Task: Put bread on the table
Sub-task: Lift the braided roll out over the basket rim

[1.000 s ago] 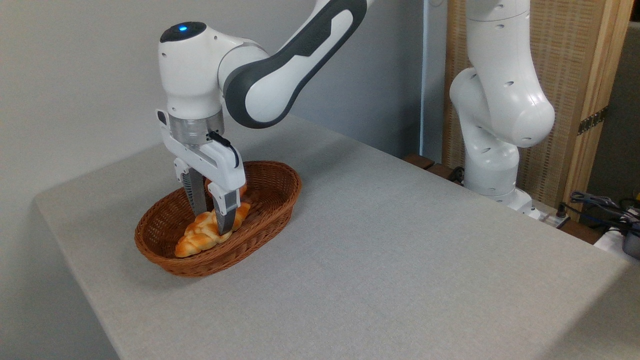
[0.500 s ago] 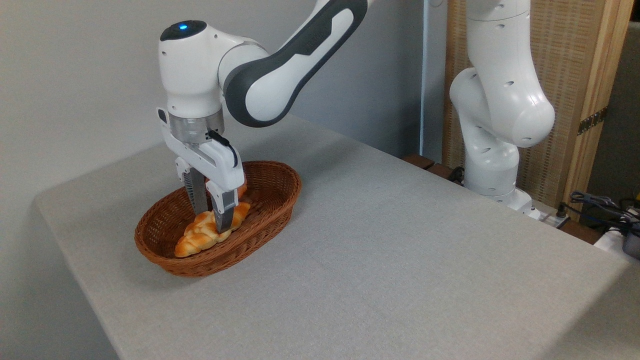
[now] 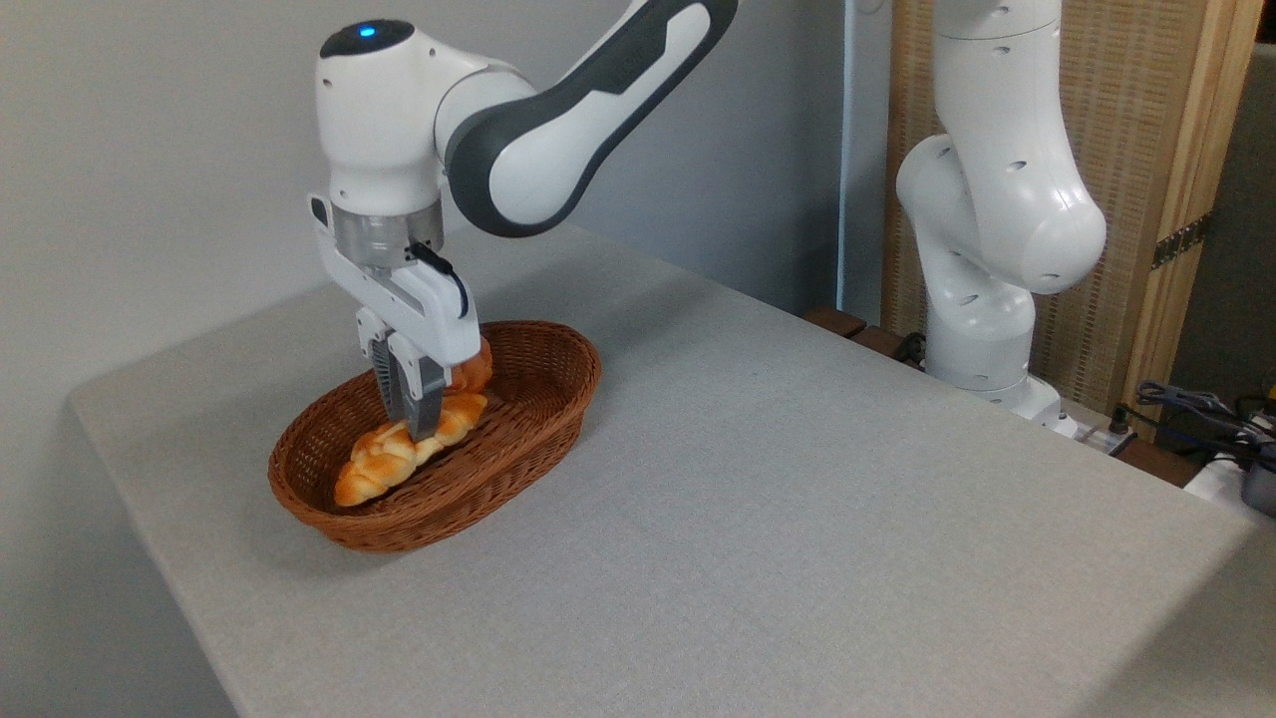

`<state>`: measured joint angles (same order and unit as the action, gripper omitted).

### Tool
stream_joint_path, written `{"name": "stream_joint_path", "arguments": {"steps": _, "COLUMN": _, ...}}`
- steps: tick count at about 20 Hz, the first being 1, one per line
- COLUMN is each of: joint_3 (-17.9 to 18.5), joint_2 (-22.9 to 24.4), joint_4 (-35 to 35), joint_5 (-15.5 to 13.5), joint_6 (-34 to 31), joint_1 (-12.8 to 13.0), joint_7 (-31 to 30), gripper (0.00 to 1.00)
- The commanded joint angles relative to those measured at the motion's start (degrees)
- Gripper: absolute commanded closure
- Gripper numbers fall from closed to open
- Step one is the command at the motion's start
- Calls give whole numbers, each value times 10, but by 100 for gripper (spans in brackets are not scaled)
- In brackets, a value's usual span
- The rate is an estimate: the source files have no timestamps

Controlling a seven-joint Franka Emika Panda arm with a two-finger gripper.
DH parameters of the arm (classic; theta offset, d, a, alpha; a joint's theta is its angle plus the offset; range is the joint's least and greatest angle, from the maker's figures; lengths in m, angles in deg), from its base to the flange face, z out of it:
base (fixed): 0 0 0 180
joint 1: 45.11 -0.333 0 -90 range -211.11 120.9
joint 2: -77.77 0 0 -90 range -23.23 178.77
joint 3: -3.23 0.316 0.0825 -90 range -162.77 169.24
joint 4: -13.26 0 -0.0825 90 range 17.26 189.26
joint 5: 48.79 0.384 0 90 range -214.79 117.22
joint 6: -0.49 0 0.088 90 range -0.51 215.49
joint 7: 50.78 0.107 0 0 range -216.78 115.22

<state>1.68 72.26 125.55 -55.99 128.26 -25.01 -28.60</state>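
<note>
One braided loaf (image 3: 404,451), light and probably soft, sat clenched mid-length in my claw (image 3: 414,429) over the wicker basket (image 3: 518,449).

A brown wicker basket (image 3: 518,439) holds an orange bun (image 3: 473,371), seemingly round, partly hidden; cables (image 3: 1196,399) lie far right.

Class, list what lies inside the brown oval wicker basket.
A long braided golden loaf, gripped by the gripper, and a round orange bun partly hidden behind the gripper. The basket floor beneath them is bare wicker.
</note>
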Motion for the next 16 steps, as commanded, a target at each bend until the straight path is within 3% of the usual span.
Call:
{"name": "stream_joint_path", "arguments": {"steps": 1, "joint_3": 11, "joint_2": 16, "joint_4": -52, "joint_5": -10, "joint_6": -79, "joint_1": -3, "joint_7": 8, "gripper": 90}}
{"name": "stream_joint_path", "arguments": {"steps": 3, "joint_3": 29, "joint_2": 16, "joint_4": -87, "joint_5": -5, "joint_6": -140, "joint_1": -4, "joint_7": 20, "gripper": 90}}
{"name": "stream_joint_path", "arguments": {"steps": 7, "joint_3": 69, "joint_2": 39, "joint_4": -122, "joint_5": 1, "joint_6": -254, "joint_1": -4, "joint_7": 113, "gripper": 88}}
{"name": "stream_joint_path", "arguments": {"steps": 11, "joint_3": 131, "joint_2": 50, "joint_4": -118, "joint_5": 71, "joint_6": -277, "joint_1": -4, "joint_7": 184, "gripper": 76}}
{"name": "stream_joint_path", "arguments": {"steps": 12, "joint_3": 142, "joint_2": 49, "joint_4": -118, "joint_5": 81, "joint_6": -276, "joint_1": -4, "joint_7": 203, "gripper": 70}}
{"name": "stream_joint_path", "arguments": {"steps": 13, "joint_3": 156, "joint_2": 45, "joint_4": -117, "joint_5": 92, "joint_6": -273, "joint_1": -4, "joint_7": 211, "gripper": 57}}
{"name": "stream_joint_path", "arguments": {"steps": 16, "joint_3": 173, "joint_2": 37, "joint_4": -102, "joint_5": 140, "joint_6": -263, "joint_1": -5, "joint_7": 212, "gripper": 0}}
